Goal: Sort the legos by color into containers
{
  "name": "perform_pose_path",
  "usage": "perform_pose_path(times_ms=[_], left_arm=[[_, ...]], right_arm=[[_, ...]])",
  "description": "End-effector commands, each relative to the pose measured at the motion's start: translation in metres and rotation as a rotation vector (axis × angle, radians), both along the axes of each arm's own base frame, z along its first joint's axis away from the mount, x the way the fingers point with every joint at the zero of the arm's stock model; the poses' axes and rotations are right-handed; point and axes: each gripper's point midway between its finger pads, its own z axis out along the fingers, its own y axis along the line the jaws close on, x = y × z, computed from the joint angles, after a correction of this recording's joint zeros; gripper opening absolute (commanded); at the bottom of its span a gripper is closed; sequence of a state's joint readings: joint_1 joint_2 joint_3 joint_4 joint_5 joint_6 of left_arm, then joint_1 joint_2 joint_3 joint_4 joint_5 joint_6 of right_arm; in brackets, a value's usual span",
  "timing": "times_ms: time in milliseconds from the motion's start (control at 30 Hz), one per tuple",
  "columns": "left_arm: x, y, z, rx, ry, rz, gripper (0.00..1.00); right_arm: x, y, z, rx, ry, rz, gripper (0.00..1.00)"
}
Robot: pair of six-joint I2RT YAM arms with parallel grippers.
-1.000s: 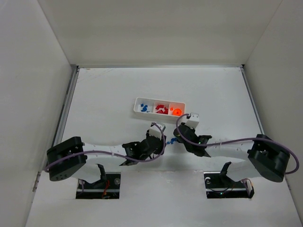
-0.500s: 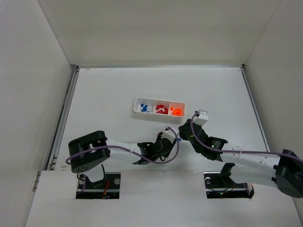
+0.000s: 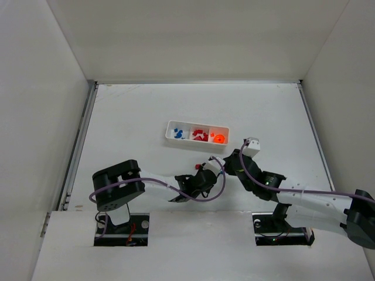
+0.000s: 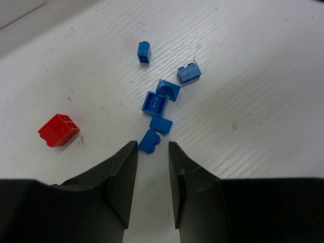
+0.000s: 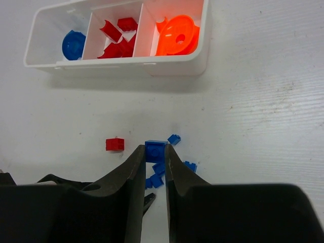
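Plain white walls (image 3: pixel 35 88) box in a white table (image 3: pixel 129 117), its top finely streaked and speckled in the wrist views, with a metal rail (image 3: pixel 79 140) along its left edge. The white tray (image 5: pixel 126 67) lies mid-table, holding blue pieces (image 5: pixel 74 44) in its left compartment, red pieces (image 5: pixel 119 38) in the middle and orange pieces (image 5: pixel 177 35) on the right. Nearer the arms, the right gripper (image 5: pixel 154 150) pinches a blue brick (image 5: pixel 155 147) above the surface. The left gripper (image 4: pixel 153 148) is low with its jaws parted, the nearest of the loose blue bricks (image 4: pixel 155 103) at their mouth. A red brick (image 4: pixel 58 130) sits apart from them.
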State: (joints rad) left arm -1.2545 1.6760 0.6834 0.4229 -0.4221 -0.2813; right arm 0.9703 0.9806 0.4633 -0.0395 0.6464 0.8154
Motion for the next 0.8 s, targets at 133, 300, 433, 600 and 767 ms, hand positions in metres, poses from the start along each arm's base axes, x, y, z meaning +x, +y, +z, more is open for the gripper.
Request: perform_pose_path(times_ms=[133, 300, 433, 600, 767], left_arm=[[0.01, -0.002, 0.001, 0.016, -0.028, 0.014, 0.22], [0.011, -0.006, 0.002, 0.013, -0.037, 0.007, 0.13], [0.011, 0.003, 0.015, -0.009, -0.054, 0.026, 0.1], [0.01, 0.028, 0.052, -0.111, -0.073, 0.069, 0.1], [0.023, 0.061, 0.083, -0.246, -0.069, 0.176, 0.1]], right_arm=[[-0.001, -0.003, 0.005, 0.008, -0.013, 0.001, 0.17], [-0.001, -0.009, 0.005, 0.008, -0.014, -0.009, 0.17], [0.001, -0.01, 0.006, 0.001, -0.012, -0.005, 0.17], [0.012, -0.003, 0.011, -0.005, -0.016, 0.009, 0.17], [0.028, 0.031, 0.025, -0.004, -0.035, 0.079, 0.17]])
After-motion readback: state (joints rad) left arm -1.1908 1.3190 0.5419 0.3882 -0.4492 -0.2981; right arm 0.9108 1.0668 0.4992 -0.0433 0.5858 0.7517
